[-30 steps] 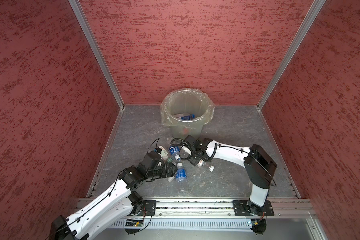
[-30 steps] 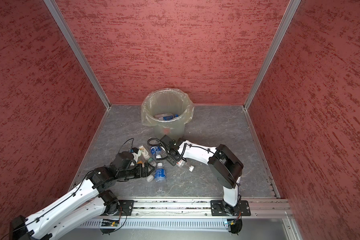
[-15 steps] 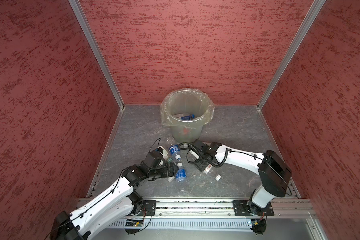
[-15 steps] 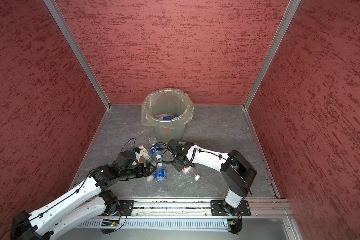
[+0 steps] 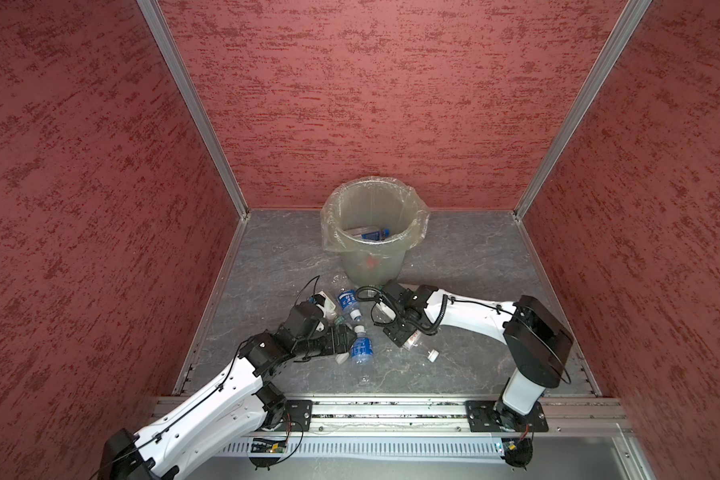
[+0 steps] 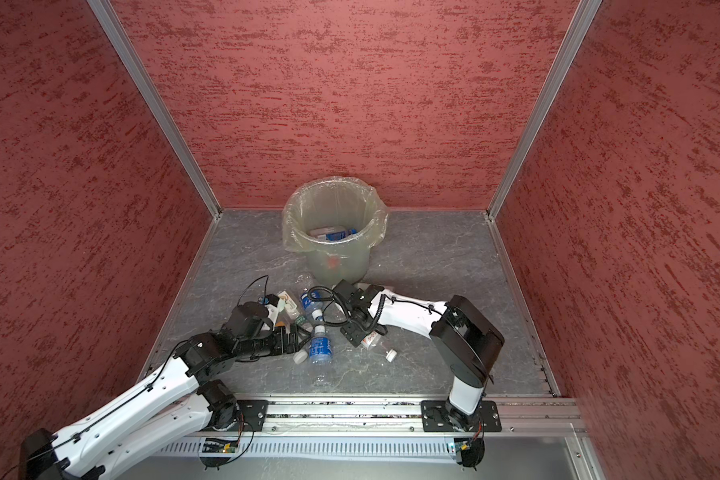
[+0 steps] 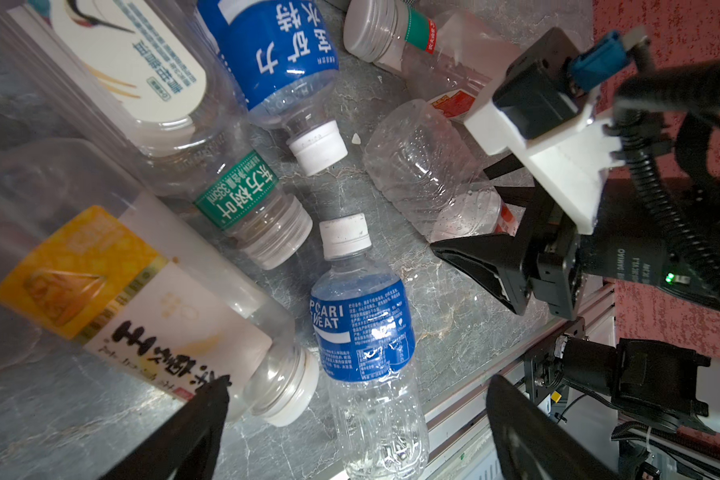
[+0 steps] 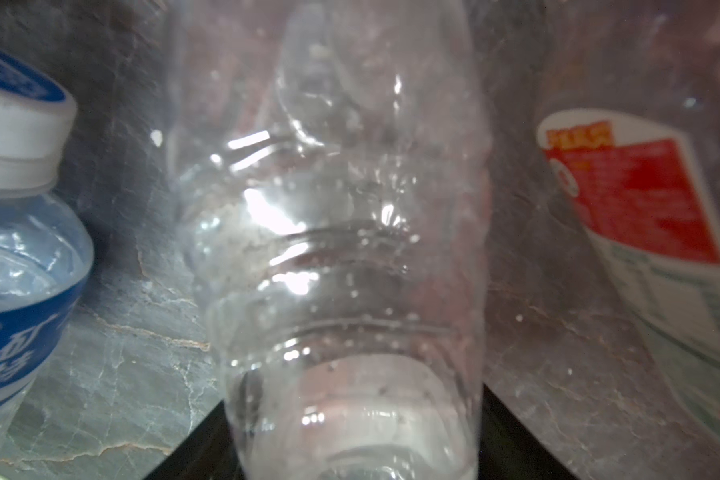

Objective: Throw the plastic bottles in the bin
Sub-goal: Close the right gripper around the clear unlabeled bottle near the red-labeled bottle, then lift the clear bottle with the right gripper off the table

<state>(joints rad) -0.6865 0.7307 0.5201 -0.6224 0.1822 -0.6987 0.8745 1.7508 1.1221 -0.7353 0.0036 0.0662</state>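
The grey-green bin (image 5: pixel 371 266) (image 6: pixel 336 266) stands at the back, with bottles (image 5: pixel 371 235) inside it. Several plastic bottles lie on the floor in front of it. My left gripper (image 5: pixel 348 338) (image 7: pixel 362 415) is wide open, and its fingers straddle the base of a blue-labelled bottle (image 5: pixel 361 348) (image 7: pixel 362 328) without touching it. My right gripper (image 5: pixel 400 334) (image 8: pixel 354 415) is low over a clear bottle (image 8: pixel 333 249) (image 7: pixel 425 174) that lies on the floor. Its jaws stand open, one finger on each side of that bottle.
More bottles lie close together: one with a blue label (image 7: pixel 283 54), one with a green label (image 7: pixel 242 195), one with a yellow label (image 7: pixel 113 299) and one with a red label (image 8: pixel 641 199). Red walls (image 5: pixel 100 208) enclose the floor. A metal rail (image 5: pixel 391 409) runs along the front.
My right gripper has moved nearer and to the right, down around the clear bottle, and its jaws have widened. The left arm has barely moved.
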